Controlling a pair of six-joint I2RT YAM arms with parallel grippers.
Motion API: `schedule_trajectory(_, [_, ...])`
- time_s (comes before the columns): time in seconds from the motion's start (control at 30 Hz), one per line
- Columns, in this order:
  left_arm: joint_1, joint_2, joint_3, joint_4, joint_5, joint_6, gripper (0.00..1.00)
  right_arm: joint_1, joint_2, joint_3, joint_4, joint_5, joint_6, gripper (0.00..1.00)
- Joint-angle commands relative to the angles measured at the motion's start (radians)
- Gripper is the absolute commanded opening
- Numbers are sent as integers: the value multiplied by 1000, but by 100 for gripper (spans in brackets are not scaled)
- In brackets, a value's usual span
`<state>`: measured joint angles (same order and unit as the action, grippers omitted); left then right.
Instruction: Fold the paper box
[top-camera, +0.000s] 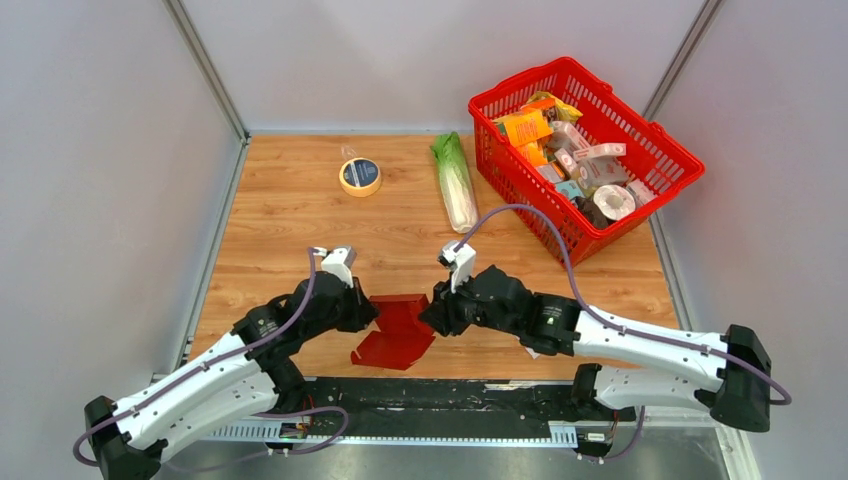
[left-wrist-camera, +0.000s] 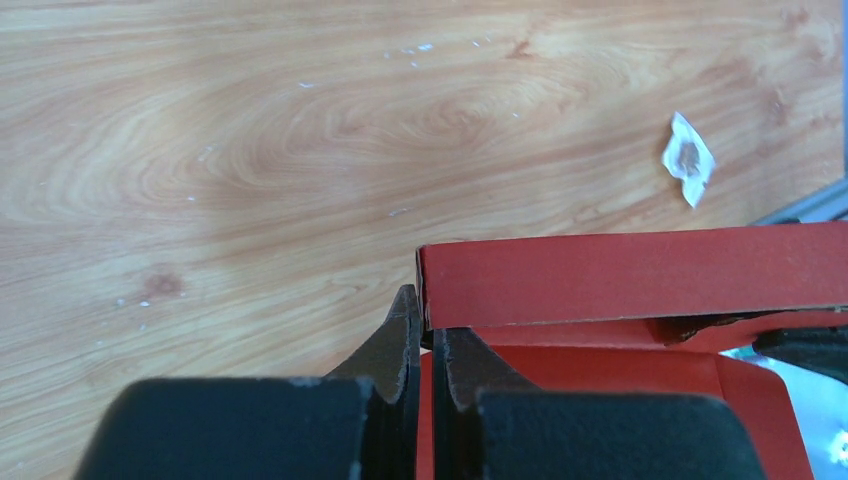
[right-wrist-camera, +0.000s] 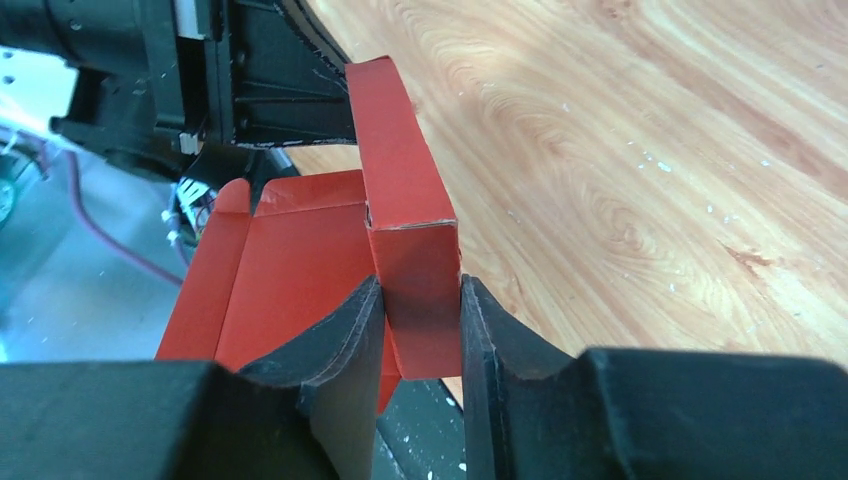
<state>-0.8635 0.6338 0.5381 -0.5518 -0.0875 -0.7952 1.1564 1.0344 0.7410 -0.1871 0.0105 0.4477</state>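
Left hand (left-wrist-camera: 427, 345) and right hand (right-wrist-camera: 420, 310) face each other low, both clamped.

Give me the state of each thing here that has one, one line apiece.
paper box: partly folded, one wall raised, other flaps flat
left gripper: shut on the paper box's left end
right gripper: shut on the raised wall's right end
red basket: upright, full
tape roll: lying flat
cabbage: lying on its side

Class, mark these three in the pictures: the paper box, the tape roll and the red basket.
paper box (top-camera: 395, 350), top view, flat near panel.
tape roll (top-camera: 360, 189), top view, near outer edge.
red basket (top-camera: 570, 63), top view, far rim corner.
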Motion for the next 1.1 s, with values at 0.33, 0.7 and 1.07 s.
schedule_trajectory(0.33, [-35,41,126,-102,-234,-68,0,80,220,162,-137,434,49,35])
schedule_trajectory(0.7, [-69,55,128,-88,-236,-65,0,85,256,155,-75,468,0,36])
schedule_trajectory(1.07, [-95,61,132,-100,-236,-53,0,81,276,192,-44,526,-90,33])
